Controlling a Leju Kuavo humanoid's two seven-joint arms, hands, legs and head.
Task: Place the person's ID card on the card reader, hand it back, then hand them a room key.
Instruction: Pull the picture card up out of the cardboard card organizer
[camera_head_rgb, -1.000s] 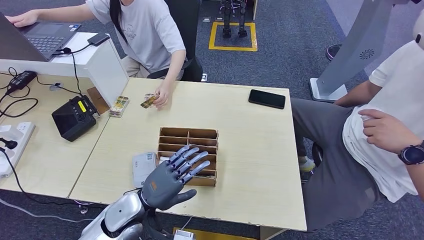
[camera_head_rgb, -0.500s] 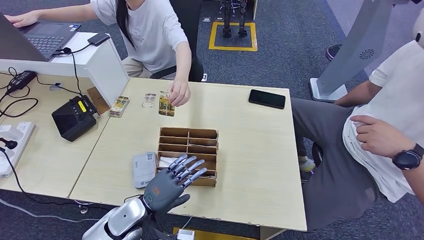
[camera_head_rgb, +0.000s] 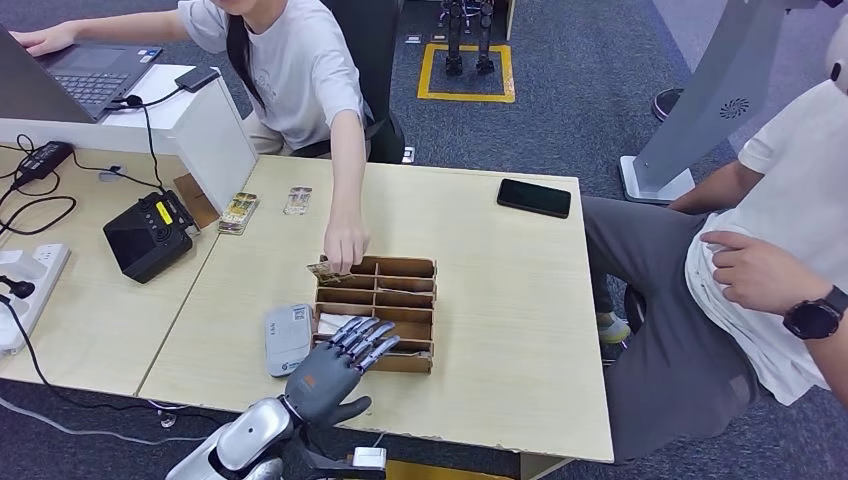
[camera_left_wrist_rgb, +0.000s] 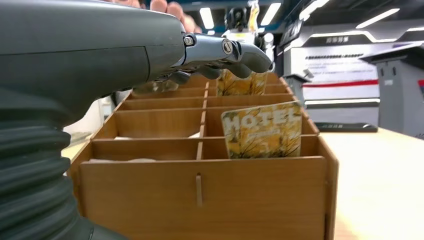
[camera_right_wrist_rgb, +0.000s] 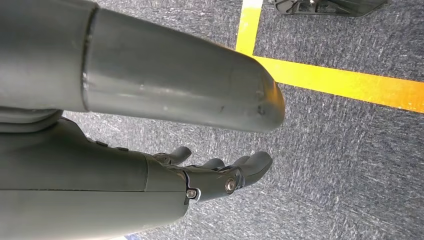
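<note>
Left hand (camera_head_rgb: 333, 372) hovers empty, fingers spread, at lower centre beside the wooden box (camera_head_rgb: 404, 329); key handover remains.

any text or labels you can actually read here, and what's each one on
"HOTEL": on the yellow card standing in the wooden organizer, left wrist view.
Smaller print under it on that card: too blurred to read.
White wall signs behind: too blurred.
Card reader label near the left hand: too small.
Cards at the table's far edge: too small.
</note>
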